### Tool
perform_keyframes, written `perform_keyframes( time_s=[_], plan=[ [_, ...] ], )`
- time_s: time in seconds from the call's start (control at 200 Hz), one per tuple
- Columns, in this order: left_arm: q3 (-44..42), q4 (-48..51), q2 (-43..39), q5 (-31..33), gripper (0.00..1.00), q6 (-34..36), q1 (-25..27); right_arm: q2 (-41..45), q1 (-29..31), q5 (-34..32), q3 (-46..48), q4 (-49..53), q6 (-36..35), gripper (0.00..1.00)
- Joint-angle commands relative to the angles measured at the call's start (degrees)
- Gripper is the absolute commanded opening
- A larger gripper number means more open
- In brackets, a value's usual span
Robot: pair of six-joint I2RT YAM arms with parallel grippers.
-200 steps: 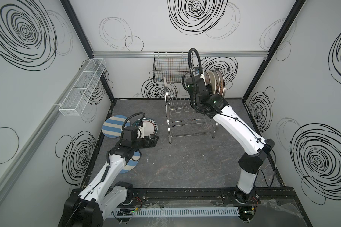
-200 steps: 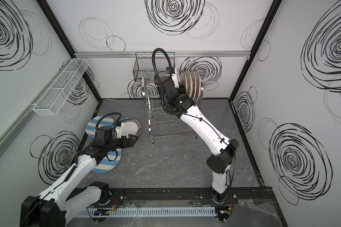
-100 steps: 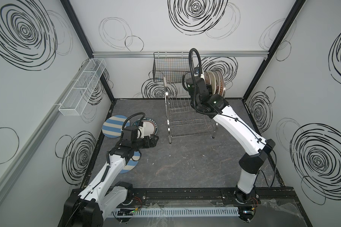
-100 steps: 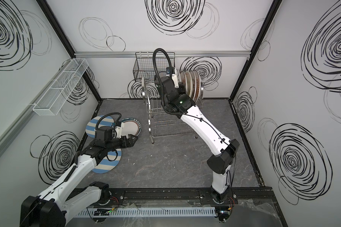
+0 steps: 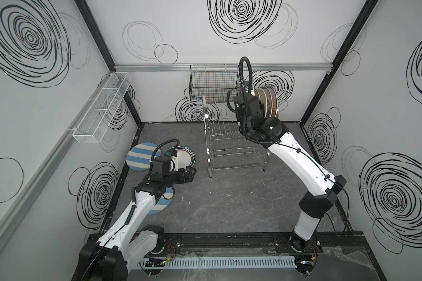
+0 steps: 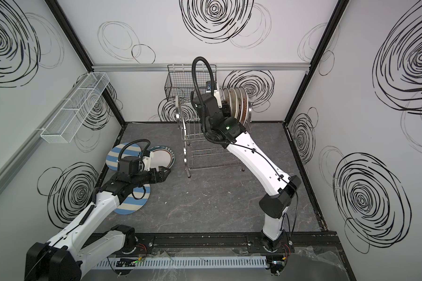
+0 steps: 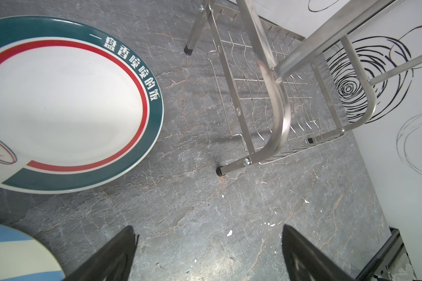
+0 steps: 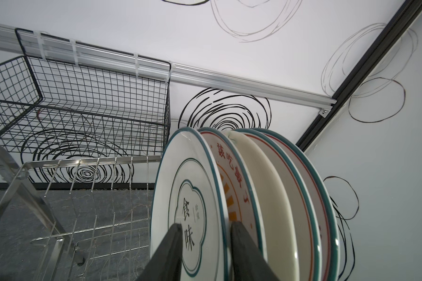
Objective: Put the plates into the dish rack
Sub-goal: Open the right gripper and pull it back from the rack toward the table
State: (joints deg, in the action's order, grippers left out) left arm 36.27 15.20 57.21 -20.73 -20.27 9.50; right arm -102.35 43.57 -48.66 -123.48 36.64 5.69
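The right fingers [image 8: 172, 245] have just eased apart, released around the rim of the character plate [image 8: 188, 194] standing between them in the dish rack [image 8: 95, 170], so it looks delivered; the left fingers [image 7: 112, 255], spread empty, hover near the green-rimmed plate [image 7: 66, 104].

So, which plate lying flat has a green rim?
The white plate nearest the dish rack, with Chinese characters; the two striped plates are blue and cream.
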Motion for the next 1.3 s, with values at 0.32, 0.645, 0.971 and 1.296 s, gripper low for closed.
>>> perform_keyframes(
  time_s=[0.32,0.645,0.971,1.296],
  plan=[
    [1.1,-0.5,-0.8,1.0,0.96,0.8,-3.2,6.0,0.7,8.7,2.1,-6.2,-2.5,0.42],
    [0.0,0.4,-4.4,6.2,0.96,-2.6,-4.2,24.1,0.6,43.6,26.9,-23.3,-6.0,0.78],
    [-3.9,1.2,-6.0,18.2,0.96,-8.8,0.2,41.8,2.1,70.0,59.8,-35.6,-1.6,1.0],
    [-10.8,0.8,-5.4,28.3,0.96,-15.8,8.1,51.8,2.8,66.3,80.7,-43.0,2.9,1.0]
  ],
)
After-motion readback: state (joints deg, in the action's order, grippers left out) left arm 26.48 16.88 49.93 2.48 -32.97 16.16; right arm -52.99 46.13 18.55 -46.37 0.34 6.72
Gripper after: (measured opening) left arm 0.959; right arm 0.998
